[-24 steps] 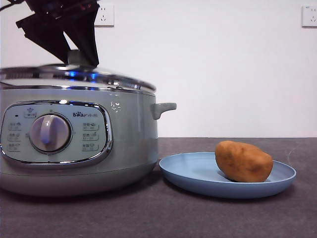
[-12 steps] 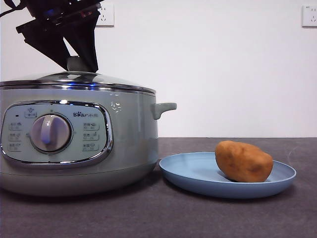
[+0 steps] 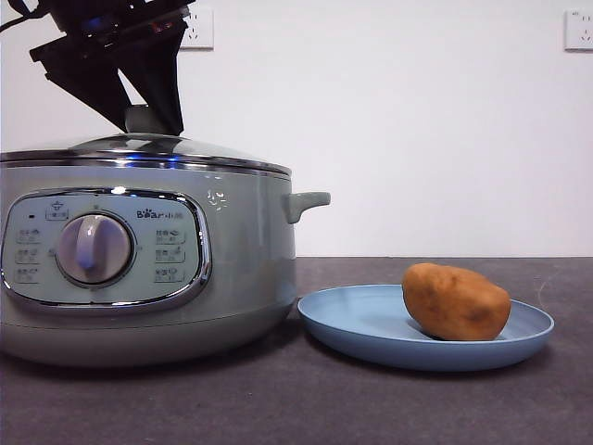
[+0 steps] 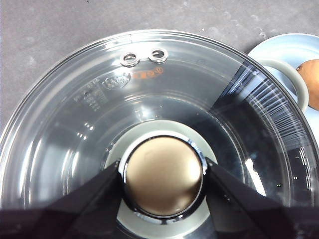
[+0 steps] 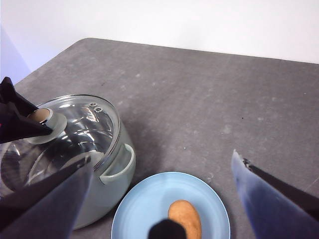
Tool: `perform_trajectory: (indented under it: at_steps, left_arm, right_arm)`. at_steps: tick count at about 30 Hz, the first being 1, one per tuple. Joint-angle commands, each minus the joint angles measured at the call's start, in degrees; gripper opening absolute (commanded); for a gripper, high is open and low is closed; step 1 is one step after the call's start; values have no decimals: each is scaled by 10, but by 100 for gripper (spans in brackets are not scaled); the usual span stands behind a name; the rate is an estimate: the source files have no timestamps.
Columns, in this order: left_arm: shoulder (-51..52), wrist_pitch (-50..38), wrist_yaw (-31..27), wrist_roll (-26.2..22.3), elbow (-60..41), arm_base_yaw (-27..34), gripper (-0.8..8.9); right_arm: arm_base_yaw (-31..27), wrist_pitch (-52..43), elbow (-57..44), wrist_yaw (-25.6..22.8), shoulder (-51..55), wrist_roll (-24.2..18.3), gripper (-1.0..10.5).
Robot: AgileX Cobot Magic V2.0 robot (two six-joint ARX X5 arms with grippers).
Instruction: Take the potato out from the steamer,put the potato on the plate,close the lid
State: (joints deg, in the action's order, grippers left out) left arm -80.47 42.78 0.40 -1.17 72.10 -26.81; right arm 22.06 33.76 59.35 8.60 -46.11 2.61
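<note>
The glass lid rests level on the pale-green steamer at the left. From above, my left gripper reaches down and is shut on the lid's round knob, one black jaw pressed on each side. To the right of the steamer, the orange-brown potato lies on the light-blue plate. My right gripper hangs open high over the table, looking down on the potato, the plate and the lid. Nothing is between its jaws.
The steamer's side handle sticks out toward the plate, leaving a small gap. Two wall sockets sit on the white wall behind. Dark grey tabletop runs in front of both things.
One second ago the lid was tilted and slightly raised at the left. It has come down flat onto the steamer's rim and has stayed still since. Potato and plate are unmoved.
</note>
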Motion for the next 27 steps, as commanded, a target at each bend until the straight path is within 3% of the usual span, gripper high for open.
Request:
perform_trajectory:
  at_steps: [1, 4, 16, 27]
  left_arm:
    - [-4, -12, -8, 9, 2, -1, 393]
    - [-4, -15, -8, 12, 2, -1, 448]
    - [-3, -34, -19, 12, 10, -1, 449]
    - [37, 7, -17, 12, 123, -2, 441]
  right_arm:
    - [0, -3, 2, 0, 0, 6, 469]
    - [0, -3, 2, 0, 0, 6, 469]
    - [0, -3, 2, 0, 0, 6, 468]
    - [0, -3, 2, 5, 0, 6, 468]
